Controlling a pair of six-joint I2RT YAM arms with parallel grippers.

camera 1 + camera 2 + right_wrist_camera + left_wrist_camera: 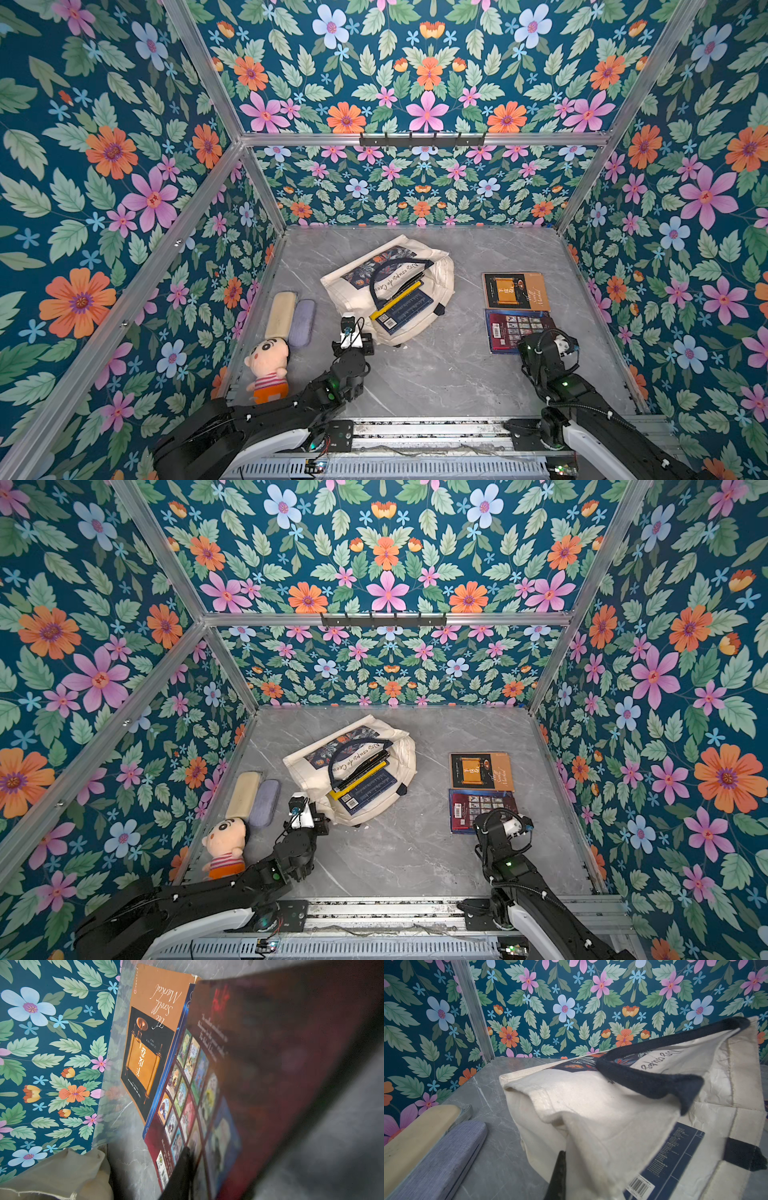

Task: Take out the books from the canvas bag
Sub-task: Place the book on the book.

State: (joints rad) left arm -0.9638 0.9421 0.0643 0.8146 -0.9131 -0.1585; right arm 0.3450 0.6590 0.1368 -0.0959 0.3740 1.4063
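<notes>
Canvas bag [353,286], cream, lay on its side mid-worktop [436,374] toward the far edge in both top views, mouth facing the near edge, with a navy book [405,309] and others half out of it. Tan book [515,291] lay flat and red book [509,328] tilted, near side raised, by the right edge, just beside each other. Left gripper [353,332] sat at the bag's near left corner; right gripper [548,338] over the red book's near corner.

Left wrist view: jaws closed tight, pinching bag [591,1105] cloth; navy book [675,1157] in the mouth.

Right wrist view: one finger [182,1167] at the red book [270,1053]; jaw gap could not be told; tan book [149,1043] beside.
</notes>
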